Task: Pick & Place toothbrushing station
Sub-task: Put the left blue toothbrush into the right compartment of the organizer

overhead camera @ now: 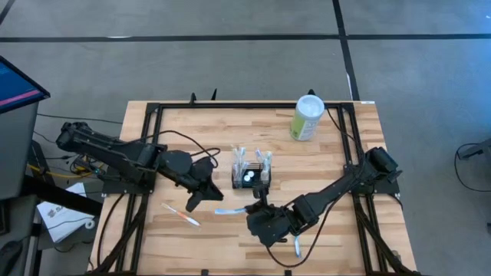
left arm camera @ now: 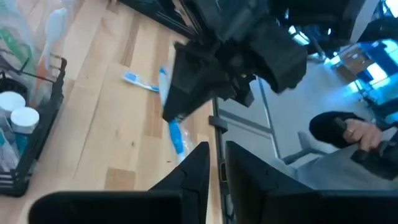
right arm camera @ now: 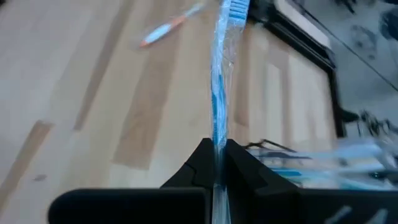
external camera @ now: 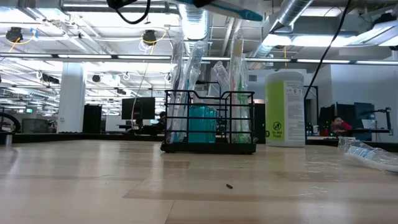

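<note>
black wire-mesh toothbrushing station (overhead camera: 251, 177), rectangular

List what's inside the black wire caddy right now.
Inside the caddy: several wrapped toothbrushes standing upright, a teal item, and white caps. What the teal item is stays unclear; the wires and wrappers cover it.

High view: looks straight down from well above, taking in the whole wooden table (overhead camera: 230, 230) and both arms.
Low view: sits at table-top height, faces level across the boards into the room behind; close to the black wire caddy (external camera: 209, 121), with the pale-green canister (external camera: 285, 107) just beyond.
Left wrist view: looks past own fingers toward the right arm and a person's hand (left arm camera: 356, 132) off the table.
Right wrist view: looks along a wrapped blue toothbrush (right arm camera: 219, 87) over the table.
Shared: caddy appears in high, low and left wrist views.
</note>
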Robot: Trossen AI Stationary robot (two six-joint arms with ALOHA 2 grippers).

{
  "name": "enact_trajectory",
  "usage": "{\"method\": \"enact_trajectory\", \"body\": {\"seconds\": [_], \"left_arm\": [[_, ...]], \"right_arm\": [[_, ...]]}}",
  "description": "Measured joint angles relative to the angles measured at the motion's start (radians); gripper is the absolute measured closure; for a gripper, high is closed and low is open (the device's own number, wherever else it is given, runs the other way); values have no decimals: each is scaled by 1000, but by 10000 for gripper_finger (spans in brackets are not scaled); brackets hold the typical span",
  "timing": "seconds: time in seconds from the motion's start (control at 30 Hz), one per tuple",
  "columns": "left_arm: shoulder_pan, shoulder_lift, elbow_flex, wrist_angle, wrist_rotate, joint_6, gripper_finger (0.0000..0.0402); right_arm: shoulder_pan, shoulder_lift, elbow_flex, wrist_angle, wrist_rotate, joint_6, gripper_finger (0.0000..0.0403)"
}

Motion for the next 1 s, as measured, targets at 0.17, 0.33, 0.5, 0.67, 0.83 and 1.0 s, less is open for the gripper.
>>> {"method": "enact_trajectory", "body": {"seconds": [0.17,0.33,0.5,0.67,0.83,1.0], "left_arm": [[-16,-1,-1,0,-41,43,355],[-28,-1,-1,0,-51,46,355],[-29,-1,-1,1,-51,49,355],[-29,-1,-1,2,-51,67,355],[-29,-1,-1,2,-51,70,355],[-29,-1,-1,3,-51,70,355]], "right_arm": [[-10,-18,-1,-50,38,74,394],[-13,-27,-1,-71,56,105,397],[-15,-27,-1,-88,56,133,397],[-13,-27,-4,-109,55,183,397],[-2,-28,-35,-103,53,237,397],[13,-36,-71,-95,60,300,397]]}}
